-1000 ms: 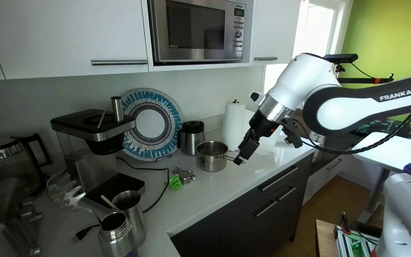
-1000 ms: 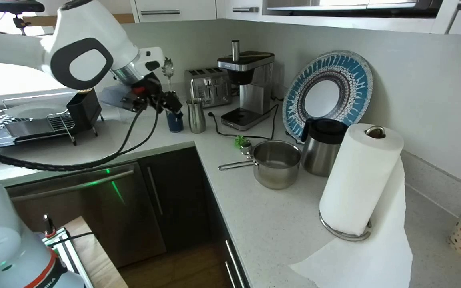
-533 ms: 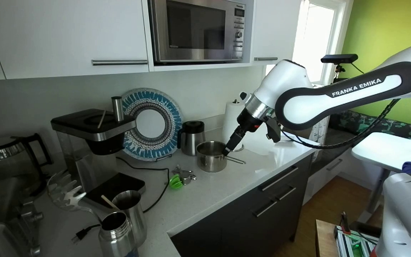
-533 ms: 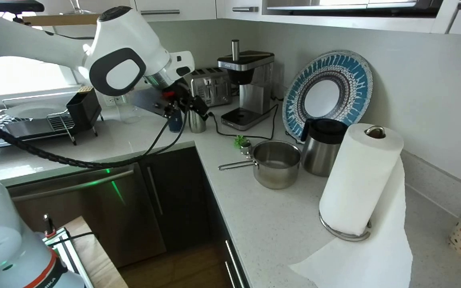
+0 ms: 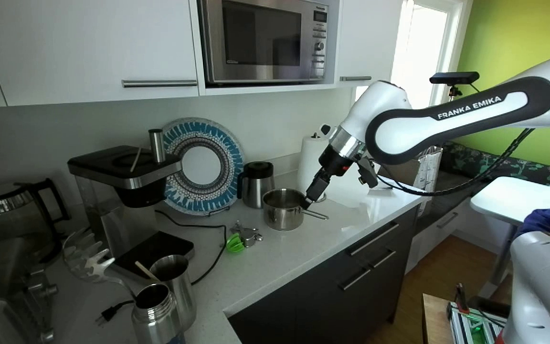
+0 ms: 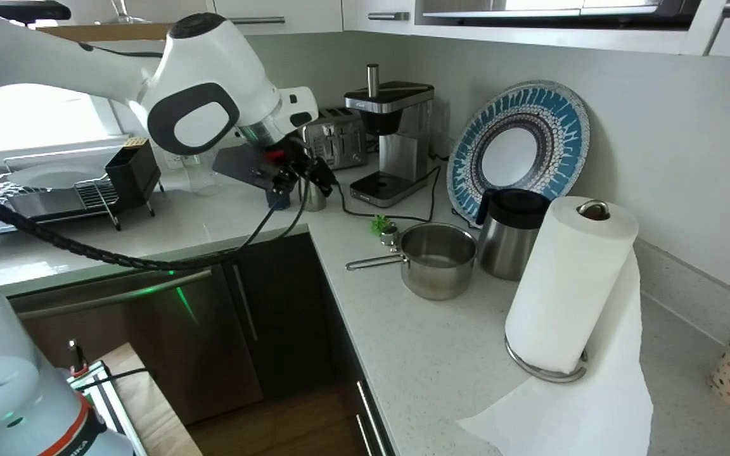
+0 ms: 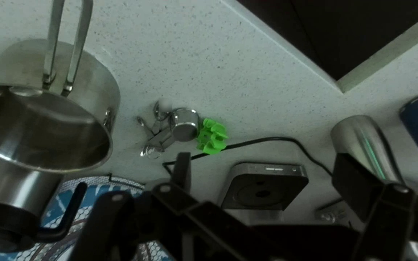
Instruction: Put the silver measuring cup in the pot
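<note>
In an exterior view we see the arm (image 5: 466, 107) stretched in from between two and three o'clock, sloping gently down before the black gripper (image 5: 307, 201) angles toward seven. The gripper's lower end overlaps the edge of the pot (image 5: 282, 220) along our line of sight, and we cannot make out its gap here. The silver measuring cup (image 5: 247, 236) lies on the counter (image 5: 280, 267) at eight o'clock from the pot.

In an exterior view we find the wrist (image 6: 222, 73) bent, so the gripper points toward four o'clock, well apart from the pot and at ten from it. The measuring cup sits near the pot, also at ten.

In the wrist view we have the gripper at six o'clock, its two fingers (image 7: 183, 172) spread wide, the base of the coffee maker (image 7: 267, 185) showing between them. The measuring cup lies at ten from that gap, just beside a green piece (image 7: 212, 136); the pot stands upright farther over, between nine and ten.
</note>
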